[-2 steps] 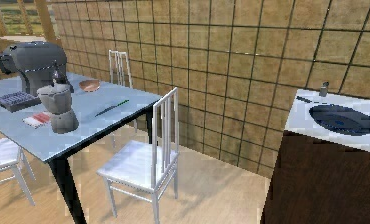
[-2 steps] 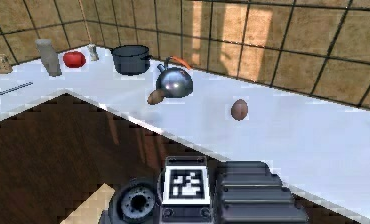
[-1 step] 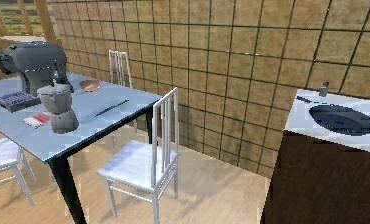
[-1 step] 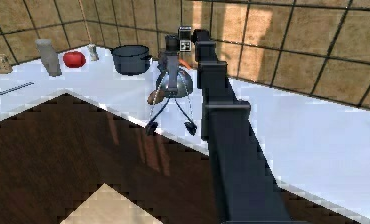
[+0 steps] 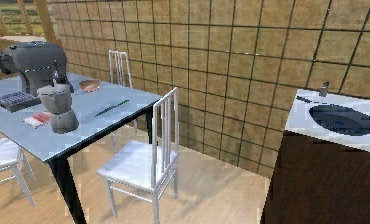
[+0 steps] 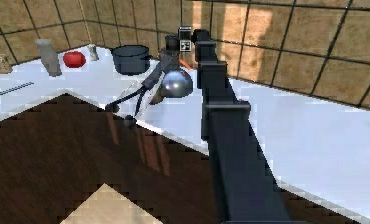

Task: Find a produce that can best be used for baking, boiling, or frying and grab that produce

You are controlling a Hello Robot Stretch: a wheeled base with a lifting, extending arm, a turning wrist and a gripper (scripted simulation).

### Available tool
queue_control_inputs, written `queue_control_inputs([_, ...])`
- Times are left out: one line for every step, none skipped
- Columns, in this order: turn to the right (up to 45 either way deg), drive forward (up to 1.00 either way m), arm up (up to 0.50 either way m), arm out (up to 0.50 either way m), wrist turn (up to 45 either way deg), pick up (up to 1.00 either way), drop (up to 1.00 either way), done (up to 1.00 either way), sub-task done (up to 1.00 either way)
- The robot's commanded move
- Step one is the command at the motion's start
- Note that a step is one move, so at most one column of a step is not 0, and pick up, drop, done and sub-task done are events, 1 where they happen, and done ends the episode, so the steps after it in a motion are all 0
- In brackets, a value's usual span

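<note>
The dark arm [image 6: 221, 120] reaches out over a white countertop [image 6: 293, 130]. The gripper [image 6: 128, 104] is at its far end, its thin fingers slanting down and left toward the counter's front edge. A shiny grey rounded thing [image 6: 177, 84] lies right beside the gripper's body, so I cannot tell whether the gripper holds anything. Farther along the counter sits a red round fruit [image 6: 73, 58]. A small brownish thing [image 6: 2, 64] shows at the arm side view's left edge, too small to name.
On the counter stand a dark pot [image 6: 131, 58] and a pale bottle [image 6: 44, 56], with a tiled wall behind. The forward view has a pale blue table [image 5: 103, 120] with a coffee machine [image 5: 33, 62], a grey pot [image 5: 59, 108], white chairs [image 5: 148, 160], and a sink [image 5: 341, 118] on a dark cabinet.
</note>
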Motion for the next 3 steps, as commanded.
queue_control_inputs([0.0,0.00,0.00,0.00,45.0,0.00,0.00,0.00,0.00])
queue_control_inputs([0.0,0.00,0.00,0.00,45.0,0.00,0.00,0.00,0.00])
queue_control_inputs([0.0,0.00,0.00,0.00,9.0,0.00,0.00,0.00,0.00])
